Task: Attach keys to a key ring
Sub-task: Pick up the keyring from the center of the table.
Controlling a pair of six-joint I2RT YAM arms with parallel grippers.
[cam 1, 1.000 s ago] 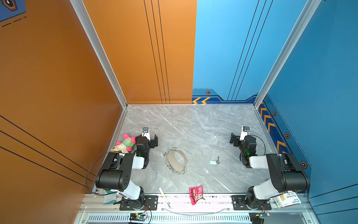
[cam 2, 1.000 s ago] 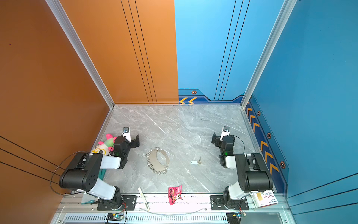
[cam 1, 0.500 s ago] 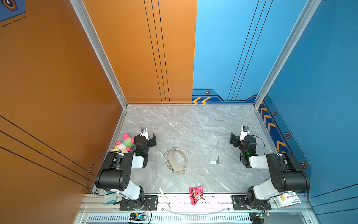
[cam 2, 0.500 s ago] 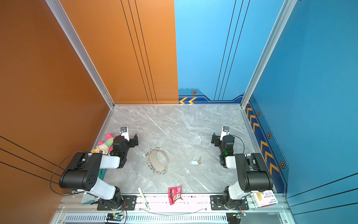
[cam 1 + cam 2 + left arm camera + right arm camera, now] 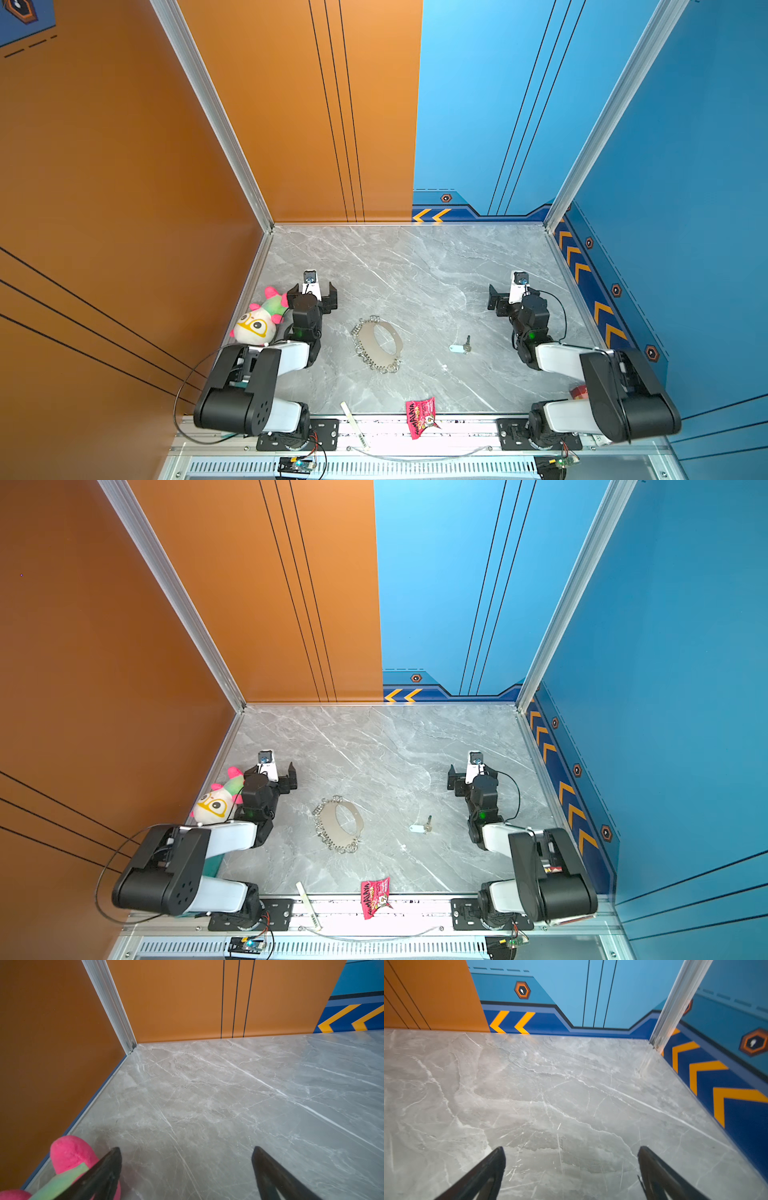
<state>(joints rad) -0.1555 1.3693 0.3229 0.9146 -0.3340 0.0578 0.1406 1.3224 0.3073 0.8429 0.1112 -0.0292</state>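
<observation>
The key ring (image 5: 397, 348) (image 5: 357, 824), a beige band loop edged with small silver rings, lies on the marble floor between the arms. The key (image 5: 459, 348) (image 5: 419, 828), silver with a pale oblong tag, lies to its right, apart from it. My left gripper (image 5: 312, 293) (image 5: 272, 776) (image 5: 187, 1149) is open and empty, left of the ring and farther back. My right gripper (image 5: 513, 297) (image 5: 471, 777) (image 5: 571, 1148) is open and empty, right of the key and farther back. Neither wrist view shows the ring or the key.
A plush toy (image 5: 259, 320) (image 5: 216, 804) (image 5: 68, 1153) lies against the left wall, beside and below the left gripper's outer finger. A red snack packet (image 5: 420, 417) (image 5: 375, 895) and a white strip (image 5: 353, 424) lie at the front edge. Walls close in three sides.
The left gripper has shifted very slightly beside the plush toy. The right arm has shifted slightly; the key ring and key have not moved.
</observation>
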